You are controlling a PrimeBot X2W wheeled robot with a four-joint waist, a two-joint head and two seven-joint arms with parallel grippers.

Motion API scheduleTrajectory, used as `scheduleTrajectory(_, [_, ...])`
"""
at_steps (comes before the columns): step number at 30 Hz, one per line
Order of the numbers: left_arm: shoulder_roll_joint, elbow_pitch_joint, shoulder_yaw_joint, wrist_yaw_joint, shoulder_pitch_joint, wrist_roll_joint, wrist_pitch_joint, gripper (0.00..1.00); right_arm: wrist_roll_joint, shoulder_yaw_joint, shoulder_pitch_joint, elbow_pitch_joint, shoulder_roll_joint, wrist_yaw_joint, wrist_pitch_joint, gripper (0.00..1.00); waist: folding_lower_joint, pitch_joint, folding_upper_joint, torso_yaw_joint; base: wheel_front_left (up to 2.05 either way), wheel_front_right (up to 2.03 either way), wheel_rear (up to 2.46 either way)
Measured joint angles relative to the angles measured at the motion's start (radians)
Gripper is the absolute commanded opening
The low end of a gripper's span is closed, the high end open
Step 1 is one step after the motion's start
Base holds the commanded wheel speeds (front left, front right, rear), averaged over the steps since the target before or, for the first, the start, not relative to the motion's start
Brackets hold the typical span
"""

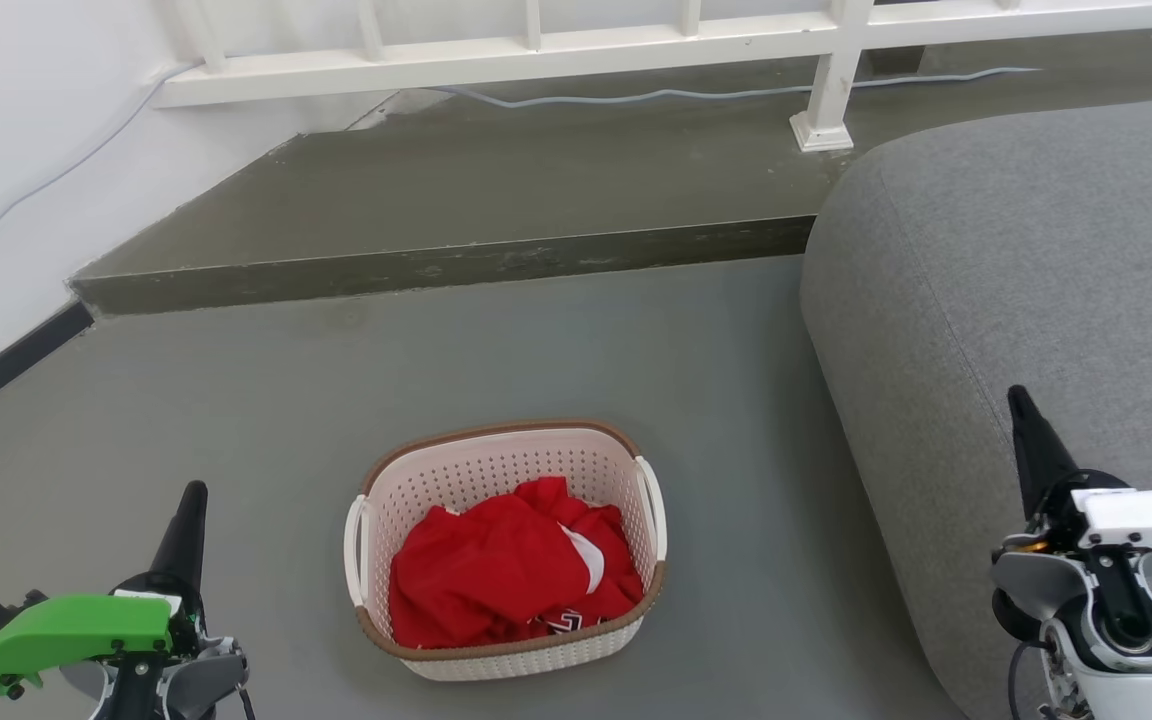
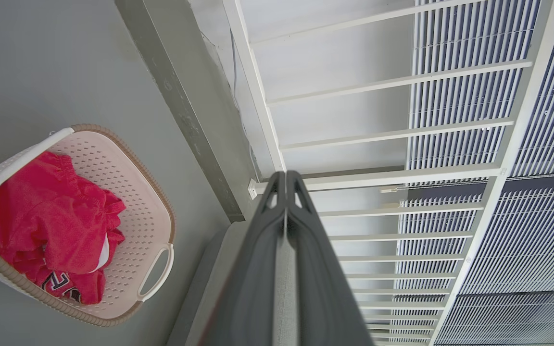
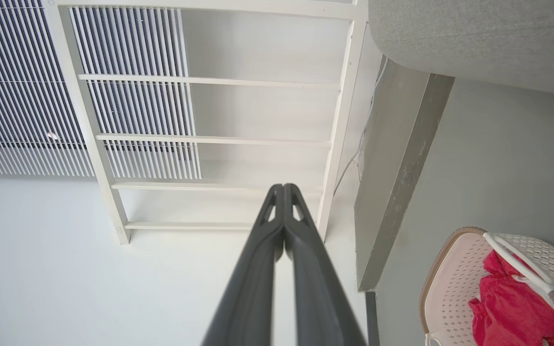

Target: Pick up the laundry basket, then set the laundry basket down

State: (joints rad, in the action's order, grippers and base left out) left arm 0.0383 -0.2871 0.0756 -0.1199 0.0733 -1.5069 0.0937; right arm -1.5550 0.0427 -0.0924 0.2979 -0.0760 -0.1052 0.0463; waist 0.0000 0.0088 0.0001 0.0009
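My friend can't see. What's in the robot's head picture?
A cream-white laundry basket holding red clothes sits on the grey floor between the robot's left gripper and right gripper, both shut and apart from it. A grey cushioned seat is at right, a white railing behind.
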Motion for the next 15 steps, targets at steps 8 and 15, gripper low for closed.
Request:
scheduleTrajectory(8, [-0.001, 0.004, 0.014, -0.002, 0.0, -0.086, 0.021, 0.0, -0.086, 0.04, 0.002, -0.009, 0.002, -0.011, 0.021, 0.0, 0.0, -0.006, 0.0, -0.001, 0.0, 0.0, 0.0])
scheduleTrajectory(15, [-0.001, 0.004, 0.014, -0.002, 0.0, -0.092, 0.021, 0.0, -0.091, 0.041, 0.003, -0.01, 0.003, -0.011, 0.021, 0.0, 0.0, -0.006, 0.0, -0.001, 0.0, 0.0, 0.0])
